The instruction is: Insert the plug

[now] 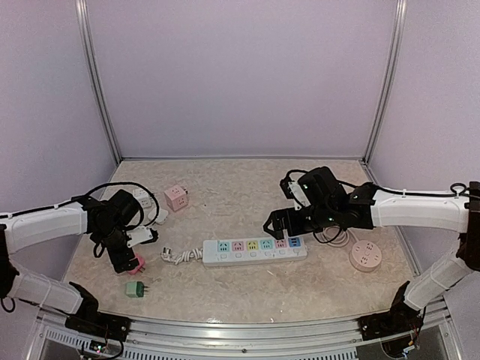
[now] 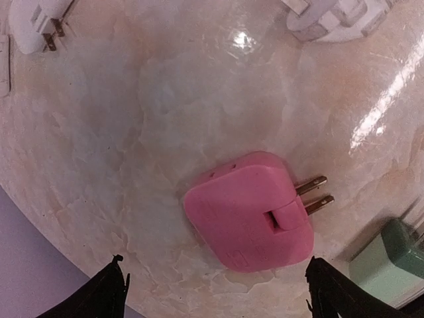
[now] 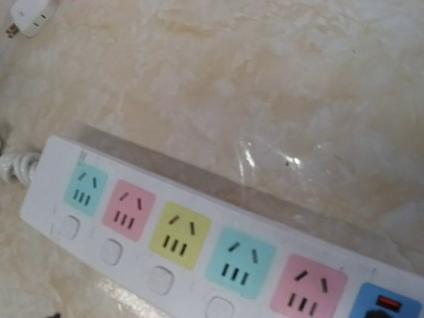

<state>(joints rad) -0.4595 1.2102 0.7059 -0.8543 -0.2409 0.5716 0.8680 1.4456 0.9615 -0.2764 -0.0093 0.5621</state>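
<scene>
A pink plug [image 2: 248,212] lies flat on the marble table, its two brass prongs pointing right in the left wrist view. It also shows in the top view [image 1: 138,264]. My left gripper [image 2: 215,295] is open just above it, one black fingertip [image 2: 109,291] on each side, touching nothing. The white power strip [image 1: 255,251] with coloured sockets lies mid-table, and in the right wrist view [image 3: 199,245] its sockets are empty. My right gripper [image 1: 279,223] hovers over the strip's right part. Its fingertips barely show at the bottom edge of the wrist view, spread wide apart.
A green plug [image 1: 135,289] lies near the pink one and shows in the left wrist view [image 2: 391,255]. A pink cube adapter [image 1: 177,197] and a white adapter [image 1: 142,199] sit at the back left. A round pink socket [image 1: 365,256] lies right of the strip. The strip's coiled cord [image 1: 176,256] is at its left end.
</scene>
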